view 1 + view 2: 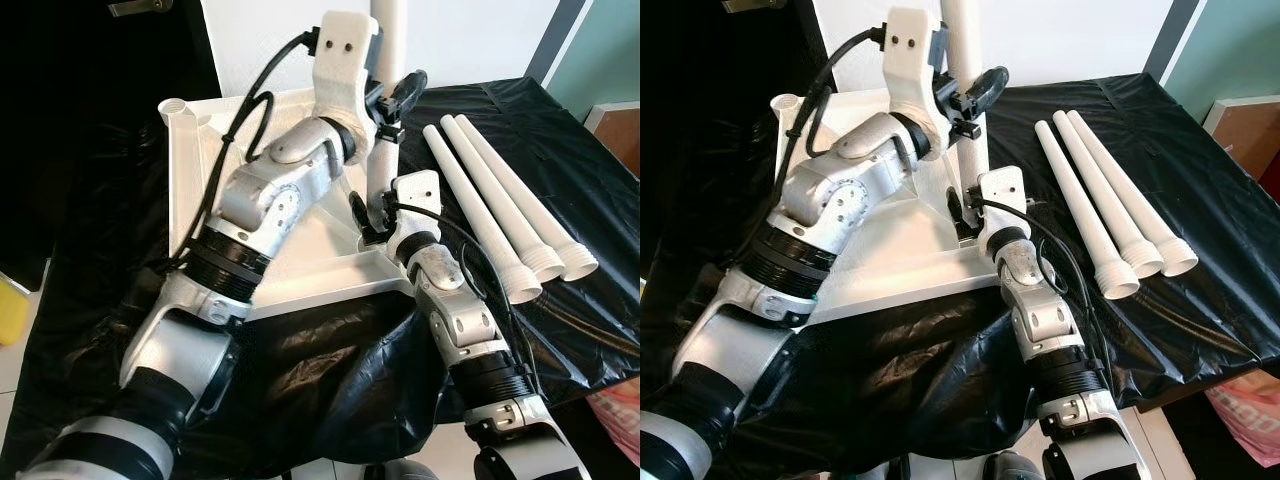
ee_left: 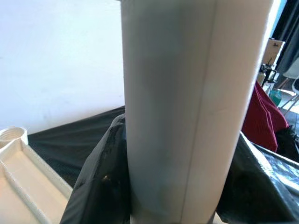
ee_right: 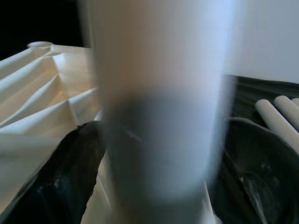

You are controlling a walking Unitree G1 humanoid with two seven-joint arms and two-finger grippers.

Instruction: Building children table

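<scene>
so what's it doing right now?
Mid-assembly of the kids' table. The white tabletop lies underside up on the black sheet. The left arm holds one white leg upright at the tabletop's near right corner: the left pincer is shut on it higher up, the right pincer is open around it near the base. Whether the leg is fully seated in its socket can't be seen. Three more legs lie side by side on the sheet to the right, untouched.

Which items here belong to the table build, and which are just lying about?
Job: upturned white tabletop; upright leg held by left gripper; three spare legs.
Lying about: black sheet; pink bag; yellow object.
</scene>
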